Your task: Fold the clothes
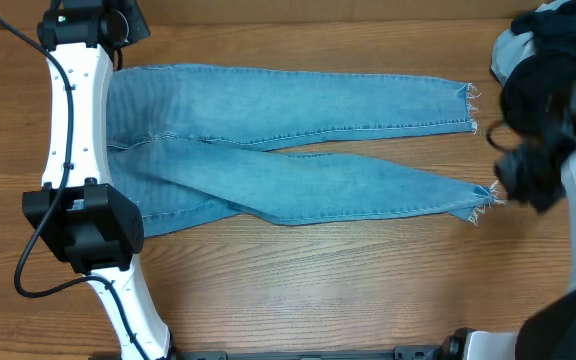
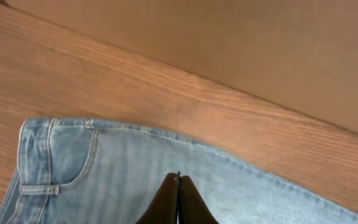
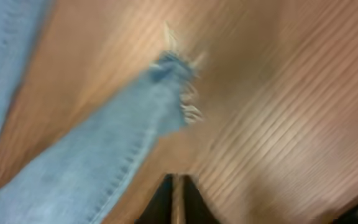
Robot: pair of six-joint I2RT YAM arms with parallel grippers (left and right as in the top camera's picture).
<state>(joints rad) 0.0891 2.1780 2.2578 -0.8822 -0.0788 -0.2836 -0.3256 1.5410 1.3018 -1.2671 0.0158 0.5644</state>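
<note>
Light blue denim jeans [image 1: 268, 150] lie flat on the wooden table, waist at the left and both legs stretched to the right, slightly apart. The frayed hems [image 1: 480, 203] end near my right arm. My left gripper [image 2: 178, 178] is shut with nothing in it and hovers over the waist area of the jeans [image 2: 104, 180], beside a front pocket [image 2: 58, 158]. My right gripper [image 3: 178, 180] stands over bare wood with a narrow gap between its fingers, holding nothing. It is just short of the lower leg's frayed hem [image 3: 178, 84].
A pile of dark and pale fabric [image 1: 533, 35] sits at the far right corner behind the right arm. The left arm [image 1: 73, 130] reaches across the jeans' waist. A tan wall [image 2: 260, 50] borders the table's far edge.
</note>
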